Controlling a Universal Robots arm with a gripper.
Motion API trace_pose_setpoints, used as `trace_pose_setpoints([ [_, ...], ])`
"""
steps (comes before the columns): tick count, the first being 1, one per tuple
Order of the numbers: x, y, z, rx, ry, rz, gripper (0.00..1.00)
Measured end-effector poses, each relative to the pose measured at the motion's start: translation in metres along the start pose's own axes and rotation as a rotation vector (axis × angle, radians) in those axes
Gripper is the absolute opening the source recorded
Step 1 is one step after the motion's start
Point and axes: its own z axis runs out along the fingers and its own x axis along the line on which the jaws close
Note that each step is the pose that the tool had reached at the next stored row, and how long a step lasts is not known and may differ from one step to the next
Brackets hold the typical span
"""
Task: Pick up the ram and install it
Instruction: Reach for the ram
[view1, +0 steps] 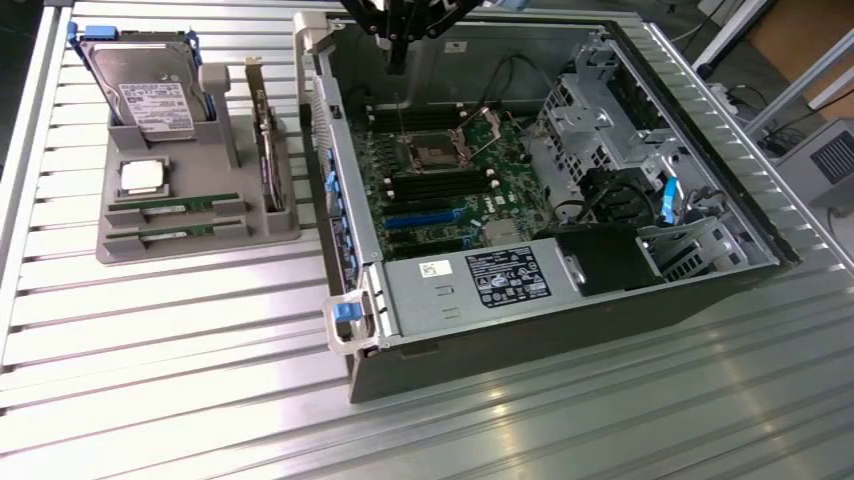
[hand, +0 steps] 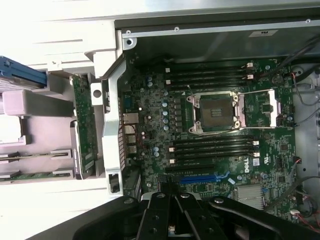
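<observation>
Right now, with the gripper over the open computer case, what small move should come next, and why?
Probably carry the gripper toward the exterior view's left, over the gray tray. It hangs shut and empty above the computer case, while a ram stick lies in its tray slot, not yet picked up.

At the exterior view's left of the case (view1: 561, 335), the ram (view1: 175, 203) sits in the holder (view1: 200, 252), apparently slotted.

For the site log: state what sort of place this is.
Likely a computer-assembly workbench: an open desktop case on a ribbed metal table, beside a holder with a hard drive and ram sticks.
</observation>
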Motion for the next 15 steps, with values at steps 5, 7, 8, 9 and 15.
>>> trace_pose_setpoints([
  [5,0.0009,-0.0001,0.0,-0.0001,0.0,0.0,0.1],
  [7,0.0012,-0.0001,0.0,-0.0001,0.0,0.0,0.1],
  [8,0.0018,-0.0001,0.0,-0.0001,0.0,0.0,0.1],
  [9,0.0022,-0.0002,0.0001,-0.0001,0.0,0.0,0.1],
  [15,0.0072,-0.0006,0.0,-0.0001,-0.0001,0.0,0.1],
])
